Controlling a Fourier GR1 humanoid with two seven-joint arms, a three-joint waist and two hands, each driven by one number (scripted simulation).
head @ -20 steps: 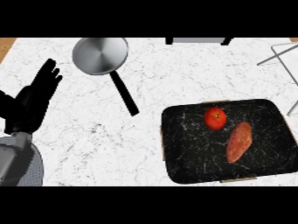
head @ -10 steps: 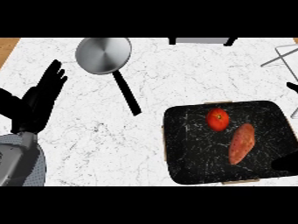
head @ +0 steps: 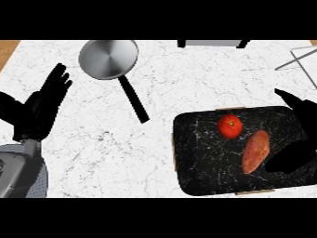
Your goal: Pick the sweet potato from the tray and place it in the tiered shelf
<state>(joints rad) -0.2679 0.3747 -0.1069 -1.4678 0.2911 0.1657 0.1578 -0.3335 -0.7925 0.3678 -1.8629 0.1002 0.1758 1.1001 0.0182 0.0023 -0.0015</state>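
Orange-brown, the sweet potato [head: 255,151] lies untouched in the black tray [head: 202,176], just left of the right hand [head: 310,139], which has come in over the tray's edge, fingers open. The grasp looks next. The left hand [head: 34,107] rests open, well away.

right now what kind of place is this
Most likely a kitchen counter: a white marble worktop holds a steel frying pan, and a dark tray carries a tomato and a sweet potato.
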